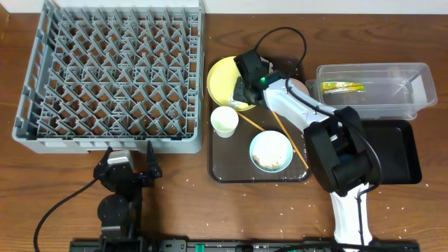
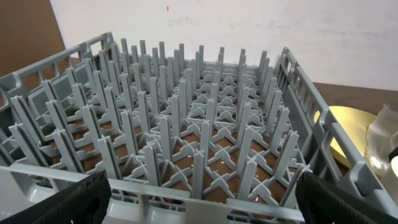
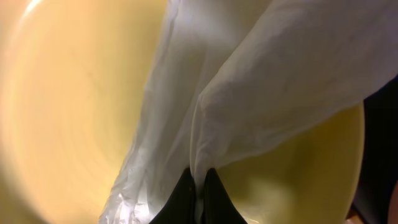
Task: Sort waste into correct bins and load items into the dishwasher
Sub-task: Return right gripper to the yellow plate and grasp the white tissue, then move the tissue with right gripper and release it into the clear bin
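Observation:
My right gripper [image 1: 243,91] is over the yellow plate [image 1: 222,78] on the brown tray, shut on the white paper napkin [image 3: 249,81]; the wrist view shows its fingertips [image 3: 198,186] pinching a fold above the plate [image 3: 68,106]. The white cup [image 1: 225,121] and a white bowl [image 1: 271,151] holding rice stand on the tray. The green-and-yellow sachet [image 1: 342,87] lies in the clear bin [image 1: 413,73]. The black bin [image 1: 399,150] is to its front. My left gripper [image 1: 129,161] is open, just in front of the grey dishwasher rack [image 1: 42,136], seen close in the left wrist view [image 2: 199,143].
Two wooden chopsticks [image 1: 283,129] lie across the brown tray [image 1: 231,171]. Loose rice grains are scattered on the wooden table near the tray's front [image 1: 203,183]. The plate's edge and napkin show at the right of the left wrist view [image 2: 348,124].

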You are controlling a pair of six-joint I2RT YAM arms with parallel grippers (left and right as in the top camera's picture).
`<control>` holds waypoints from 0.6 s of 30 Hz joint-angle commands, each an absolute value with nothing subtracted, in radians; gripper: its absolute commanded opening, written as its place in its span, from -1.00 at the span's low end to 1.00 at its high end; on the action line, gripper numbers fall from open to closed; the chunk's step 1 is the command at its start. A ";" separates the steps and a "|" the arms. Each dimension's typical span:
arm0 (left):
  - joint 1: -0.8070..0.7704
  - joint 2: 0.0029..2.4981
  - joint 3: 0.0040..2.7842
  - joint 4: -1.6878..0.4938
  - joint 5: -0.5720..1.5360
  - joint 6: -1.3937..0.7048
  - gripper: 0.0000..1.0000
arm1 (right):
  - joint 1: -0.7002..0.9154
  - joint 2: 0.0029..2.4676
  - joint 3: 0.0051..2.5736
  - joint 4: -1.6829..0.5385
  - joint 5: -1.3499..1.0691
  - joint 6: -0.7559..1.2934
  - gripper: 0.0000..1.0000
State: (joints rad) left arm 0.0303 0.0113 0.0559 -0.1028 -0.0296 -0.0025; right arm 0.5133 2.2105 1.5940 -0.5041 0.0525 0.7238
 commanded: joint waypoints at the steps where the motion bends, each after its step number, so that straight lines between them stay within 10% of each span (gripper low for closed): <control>1: 0.035 0.007 0.025 -0.114 -0.041 0.004 0.91 | 0.497 2.146 1.613 -0.522 0.008 0.701 -0.98; 18: 0.035 0.007 0.025 -0.114 -0.041 0.004 0.91 | -0.098 1.633 1.587 -1.017 0.130 0.810 -0.97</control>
